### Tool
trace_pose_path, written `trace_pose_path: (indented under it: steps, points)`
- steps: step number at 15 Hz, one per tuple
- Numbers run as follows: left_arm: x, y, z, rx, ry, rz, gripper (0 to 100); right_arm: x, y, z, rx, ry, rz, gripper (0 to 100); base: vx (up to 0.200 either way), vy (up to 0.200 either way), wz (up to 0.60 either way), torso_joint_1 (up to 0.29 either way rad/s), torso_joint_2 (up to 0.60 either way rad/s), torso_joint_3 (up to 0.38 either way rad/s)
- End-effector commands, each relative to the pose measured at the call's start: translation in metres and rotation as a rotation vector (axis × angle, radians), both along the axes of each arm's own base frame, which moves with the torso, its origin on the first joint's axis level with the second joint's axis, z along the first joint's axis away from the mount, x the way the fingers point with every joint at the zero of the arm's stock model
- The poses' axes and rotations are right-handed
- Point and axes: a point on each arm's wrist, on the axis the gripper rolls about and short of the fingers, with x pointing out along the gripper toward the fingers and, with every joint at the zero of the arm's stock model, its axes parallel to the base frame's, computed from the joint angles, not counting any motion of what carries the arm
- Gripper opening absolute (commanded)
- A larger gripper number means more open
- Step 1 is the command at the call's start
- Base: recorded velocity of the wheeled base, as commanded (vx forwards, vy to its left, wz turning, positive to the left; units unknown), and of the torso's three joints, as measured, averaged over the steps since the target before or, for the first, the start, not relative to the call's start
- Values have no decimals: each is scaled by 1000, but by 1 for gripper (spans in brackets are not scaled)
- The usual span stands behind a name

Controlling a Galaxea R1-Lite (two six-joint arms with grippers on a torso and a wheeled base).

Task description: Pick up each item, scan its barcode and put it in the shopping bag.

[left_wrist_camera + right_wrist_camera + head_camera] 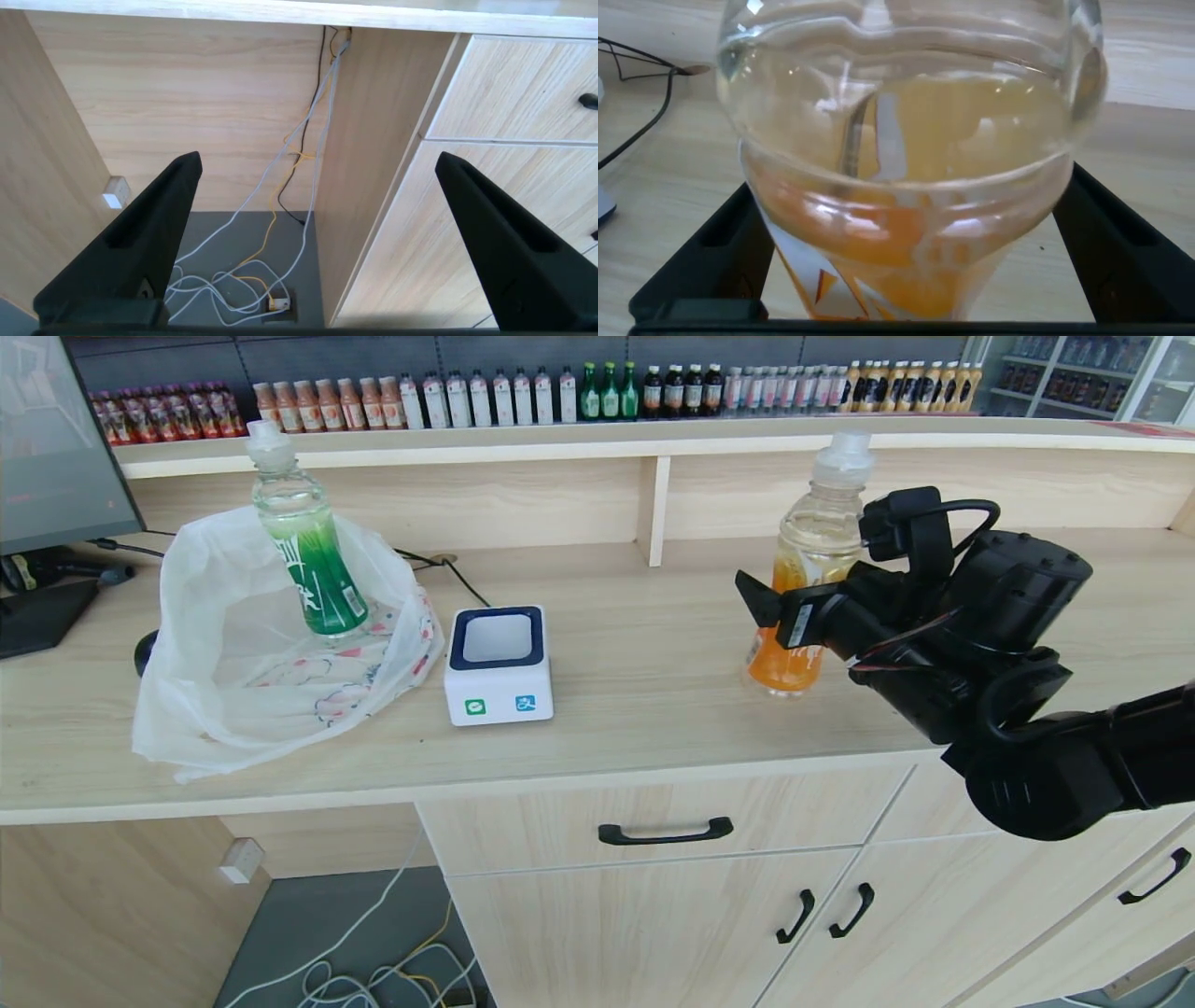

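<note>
The right end effector (910,201) was spread wide around the middle of the orange drink bottle (810,569), one finger (710,261) on each side of it. On one side a gap showed between the bottle and the finger, so it was not pinching. The bottle stood upright on the desk (653,635), its white cap well above the fingers and its base well below them.

Well off to the left of that end effector sat the white scanner (498,665) with its dark blue rim, window facing up. Farther left still, just beyond the scanner, lay the white shopping bag (215,653), its mouth open. A green bottle (313,555) stood inside the bag, leaning slightly, with its neck and cap rising above the plastic. At the far left end of the desk stood a monitor (56,439). Behind the right end effector, past the raised back ledge of the desk, a shelf (597,429) carried a long row of drink bottles.

The left end effector (318,163) hung below the desk top with its two fingers spread apart and nothing between them. Ahead of it was the open recess under the desk, where cables (252,271) ran down the back panel and lay coiled on the floor. To one side of it were the drawer fronts (523,84)
</note>
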Motion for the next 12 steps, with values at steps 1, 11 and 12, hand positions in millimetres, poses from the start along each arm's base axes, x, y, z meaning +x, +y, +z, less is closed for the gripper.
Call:
trace_pose_path:
  steps: [1,11,12]
  points:
    - [0,0,0,0,-1,0,100,0,0,0,0,0,0,100,0,0,0,0,0,0]
    - [0,0,0,0,-1,2,100,-1,1,10,11,-30,4,0,0,0,0,0,0,0]
    - [0,0,0,0,-1,2,100,-2,0,11,13,-36,4,0,0,0,0,0,0,0]
